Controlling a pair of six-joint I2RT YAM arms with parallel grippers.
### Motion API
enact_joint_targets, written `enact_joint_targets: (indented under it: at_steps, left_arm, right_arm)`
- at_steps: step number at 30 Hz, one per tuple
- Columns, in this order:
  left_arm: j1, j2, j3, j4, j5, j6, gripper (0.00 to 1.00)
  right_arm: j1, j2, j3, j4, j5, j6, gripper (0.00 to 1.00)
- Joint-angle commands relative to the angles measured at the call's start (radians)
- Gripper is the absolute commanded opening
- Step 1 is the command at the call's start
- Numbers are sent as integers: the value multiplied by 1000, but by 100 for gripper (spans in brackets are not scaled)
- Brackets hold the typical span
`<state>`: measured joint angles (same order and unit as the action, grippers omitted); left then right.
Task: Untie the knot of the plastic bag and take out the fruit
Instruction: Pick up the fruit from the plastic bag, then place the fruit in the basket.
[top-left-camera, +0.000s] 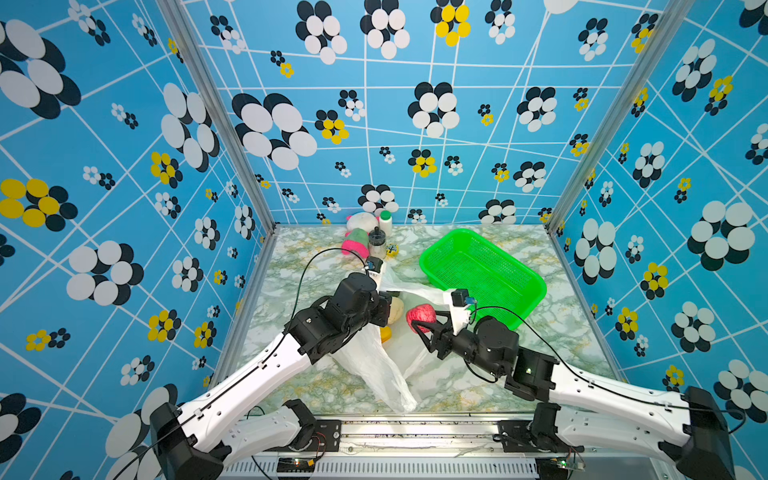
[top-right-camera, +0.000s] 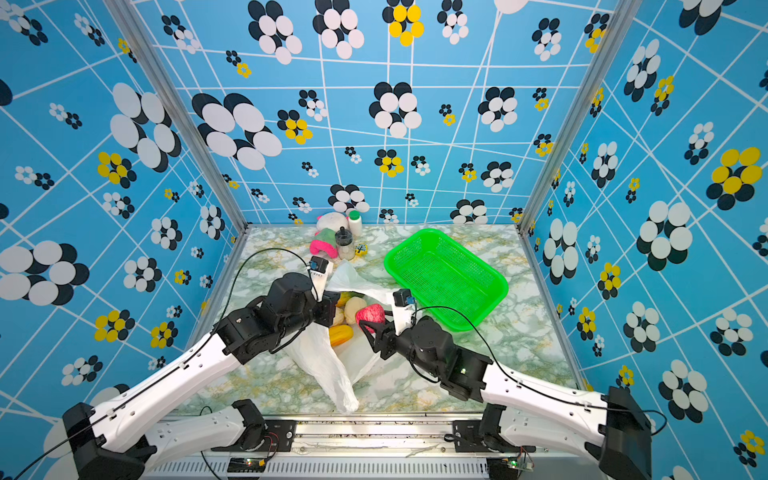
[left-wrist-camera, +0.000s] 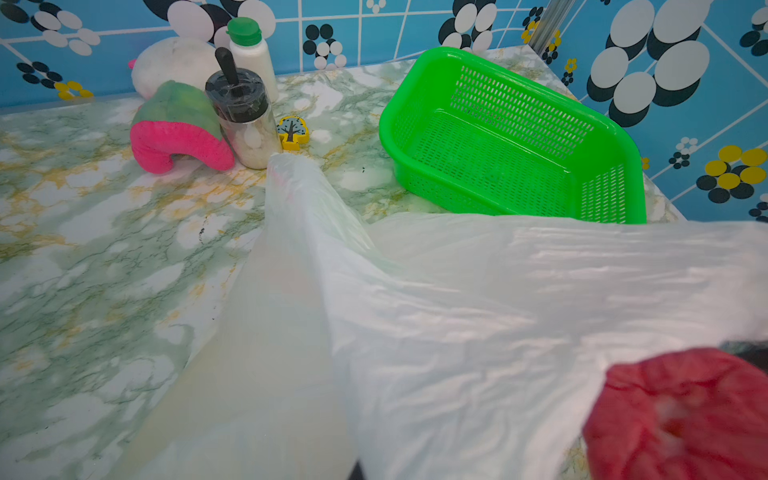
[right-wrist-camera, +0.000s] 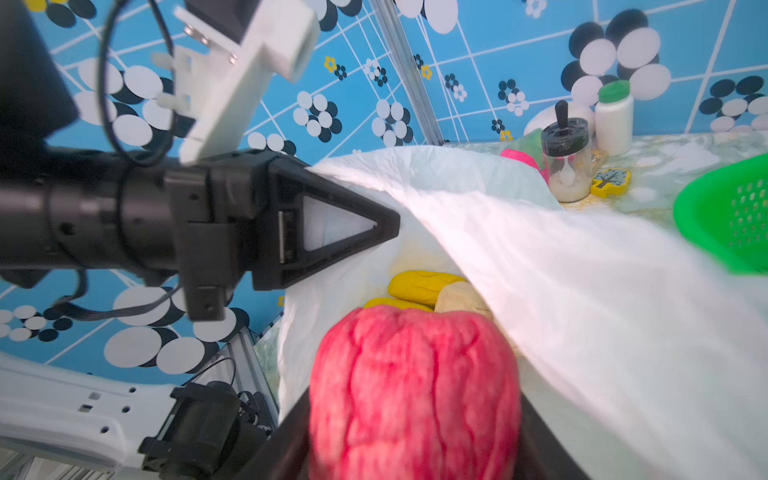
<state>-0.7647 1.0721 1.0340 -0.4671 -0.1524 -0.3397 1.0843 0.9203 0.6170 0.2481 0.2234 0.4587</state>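
While top views bury the left pincer (right-wrist-camera: 384, 230) under its wrist, right wrist view shows it clamped on the plastic bag (right-wrist-camera: 540, 270) rim. The right pincer (top-left-camera: 424, 323) grips the red fruit (top-left-camera: 419, 315) over the bag, mid table (top-left-camera: 457, 386).

Your top views look down from high over the near edge toward the far wall, covering the whole counter (top-left-camera: 573, 328). The left wrist camera sits close over the plastic bag (left-wrist-camera: 457, 311), facing the far-right green basket (left-wrist-camera: 519, 104). The right wrist camera, tight behind the red fruit (right-wrist-camera: 415, 395), looks far-left; both wrist views catch the black-lidded jar (left-wrist-camera: 245, 120).
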Motion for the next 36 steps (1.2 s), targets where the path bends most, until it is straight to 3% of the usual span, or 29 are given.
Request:
enact_joint_targets:
  at_steps: [1,7,12,18,26,30,36]
  left_arm:
    - [7,0,-11,18,17,19,0]
    - [5,-12,-44,66,37,65,0]
    - [6,-4,-57,61,6,100,0]
    - [4,-38,-80,83,81,126,0]
    - [-72,-55,-42,39,117,168,0]
    - [-123,-99,-82,72,126,198,0]
    - [-192,-151,-96,83,133,230,0]
  right_arm:
    - [-2,-111,-11,-76,147,-45,39]
    - [-72,-268,-75,-169,349,-109,38]
    - [-194,-314,-66,-258,416,-100,38]
    - [-399,-129,9,-352,394,-4,35]
    - [-734,129,54,-333,190,138,37]
    - [-794,275,111,-353,168,145,35]
    - [-802,366,154,-342,160,143,37]
